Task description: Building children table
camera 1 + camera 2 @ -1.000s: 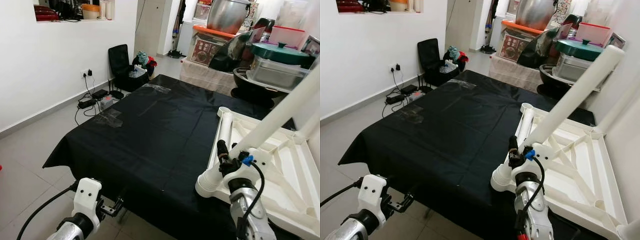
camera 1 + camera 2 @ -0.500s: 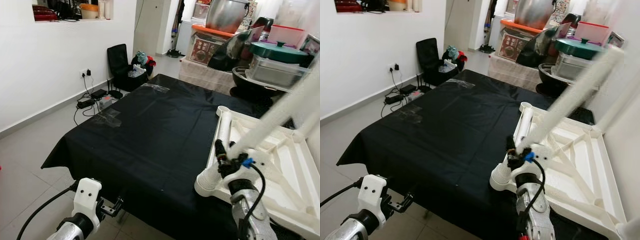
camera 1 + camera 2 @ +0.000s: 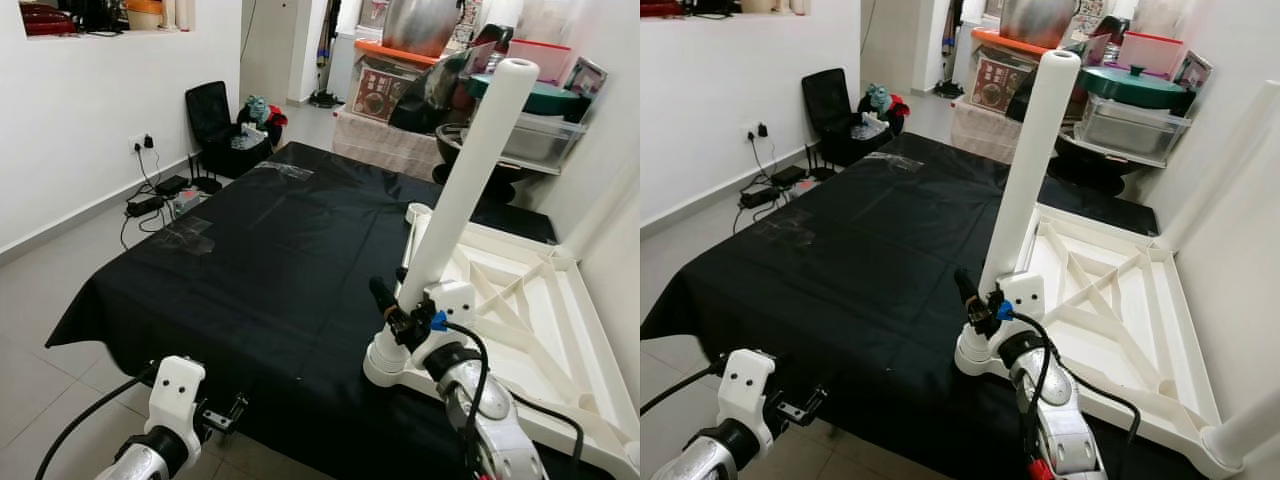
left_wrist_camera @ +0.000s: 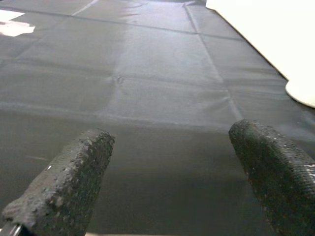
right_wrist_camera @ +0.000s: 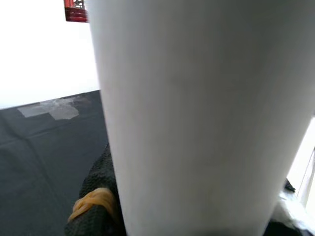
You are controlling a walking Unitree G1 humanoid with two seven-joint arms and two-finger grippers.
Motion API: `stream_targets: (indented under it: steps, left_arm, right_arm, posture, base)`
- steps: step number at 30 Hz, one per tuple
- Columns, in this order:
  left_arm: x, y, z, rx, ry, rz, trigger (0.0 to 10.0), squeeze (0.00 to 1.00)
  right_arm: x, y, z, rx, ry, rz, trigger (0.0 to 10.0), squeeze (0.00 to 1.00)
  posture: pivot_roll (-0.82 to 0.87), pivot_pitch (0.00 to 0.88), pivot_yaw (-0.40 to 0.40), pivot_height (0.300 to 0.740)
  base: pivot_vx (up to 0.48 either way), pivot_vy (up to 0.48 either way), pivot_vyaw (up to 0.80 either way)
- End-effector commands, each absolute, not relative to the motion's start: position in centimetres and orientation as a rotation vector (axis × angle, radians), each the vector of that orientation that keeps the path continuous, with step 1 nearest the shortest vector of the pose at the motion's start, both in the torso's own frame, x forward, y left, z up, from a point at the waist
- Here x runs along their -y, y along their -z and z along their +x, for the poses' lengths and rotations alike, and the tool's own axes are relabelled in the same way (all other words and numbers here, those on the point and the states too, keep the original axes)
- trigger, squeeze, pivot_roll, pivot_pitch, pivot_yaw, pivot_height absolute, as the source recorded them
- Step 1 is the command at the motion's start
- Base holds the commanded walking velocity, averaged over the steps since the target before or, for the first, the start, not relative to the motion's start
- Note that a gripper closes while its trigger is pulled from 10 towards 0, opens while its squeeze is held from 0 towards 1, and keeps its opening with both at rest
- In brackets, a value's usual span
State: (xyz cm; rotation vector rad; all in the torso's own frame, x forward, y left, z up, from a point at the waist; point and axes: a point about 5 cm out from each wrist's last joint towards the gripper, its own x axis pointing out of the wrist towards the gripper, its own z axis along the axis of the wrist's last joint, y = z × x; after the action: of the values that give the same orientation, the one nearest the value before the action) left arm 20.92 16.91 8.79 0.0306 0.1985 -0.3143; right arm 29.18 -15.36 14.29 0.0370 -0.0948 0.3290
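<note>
A white table top (image 3: pixel 560 330) lies upside down on the right half of a black cloth (image 3: pixel 270 250). My right gripper (image 3: pixel 403 312) is shut on a white tube leg (image 3: pixel 465 180), near its lower end. The leg stands almost upright at the top's near left corner (image 3: pixel 386 366). In the right wrist view the leg (image 5: pixel 197 113) is close up, with one black finger (image 5: pixel 98 196) beside it. Another white tube (image 3: pixel 415 225) lies along the top's left edge. My left gripper (image 4: pixel 167 182) is open, low at the cloth's near edge (image 3: pixel 225 415), holding nothing.
Two more white legs (image 3: pixel 1220 165) (image 3: pixel 1245 430) rise at the top's right side beside a white wall. Pots and boxes (image 3: pixel 520 110) crowd the back right. A black chair with clothes (image 3: pixel 225 125) and floor cables (image 3: pixel 150 200) are at the back left.
The leg in my right gripper has swung from leaning far right to almost upright. The camera has shifted a little. My left arm has stayed where it was.
</note>
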Motion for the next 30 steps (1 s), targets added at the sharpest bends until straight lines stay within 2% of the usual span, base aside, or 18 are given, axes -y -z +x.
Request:
stream_targets:
  steps: [1, 7, 10, 11, 15, 18, 30]
  left_arm:
    - [-16.6, -8.6, 20.8, -0.204, 0.32, 0.026, 10.0, 0.0]
    - [-16.5, -8.6, 20.7, -0.207, 0.319, 0.02, 10.0, 0.0]
    - [-16.4, -8.5, 20.8, -0.21, 0.319, 0.017, 10.0, 0.0]
    - [-16.4, -8.5, 20.8, -0.21, 0.319, 0.017, 10.0, 0.0]
    - [-16.5, -8.4, 20.8, -0.212, 0.317, 0.018, 10.0, 0.0]
    - [-16.5, -8.4, 20.8, -0.213, 0.315, 0.018, 10.0, 0.0]
    - [-16.8, -8.1, 20.7, -0.221, 0.317, 0.022, 10.0, 0.0]
  right_arm:
    - [15.8, -11.9, 29.2, -0.045, -0.327, 0.089, 10.0, 0.0]
    - [15.2, -11.8, 29.3, -0.1, -0.441, 0.159, 10.0, 0.0]
    - [14.1, -12.9, 29.2, -0.041, -0.618, 0.136, 10.0, 0.0]
    - [14.1, -12.9, 29.2, -0.041, -0.618, 0.136, 10.0, 0.0]
    - [11.8, -15.9, 28.6, 0.092, -0.853, 0.15, 10.0, 0.0]
    - [10.9, -16.6, 28.3, 0.119, -0.935, 0.143, 10.0, 0.0]
    - [10.3, -15.9, 27.7, 0.107, -1.018, 0.142, 10.0, 0.0]
  posture:
    - [0.13, 0.0, -0.141, 0.74]
    - [0.12, 0.0, -0.144, 0.74]
    - [0.12, 0.0, -0.144, 0.74]
    - [0.12, 0.0, -0.144, 0.74]
    - [0.13, 0.0, -0.149, 0.74]
    - [0.14, 0.0, -0.153, 0.74]
    - [0.14, 0.0, -0.15, 0.74]
  base:
    - [0.0, 0.0, 0.0]
    - [0.0, 0.0, 0.0]
    - [0.0, 0.0, 0.0]
    - [0.0, 0.0, 0.0]
    - [0.0, 0.0, 0.0]
    - [0.0, 0.0, 0.0]
    - [0.0, 0.0, 0.0]
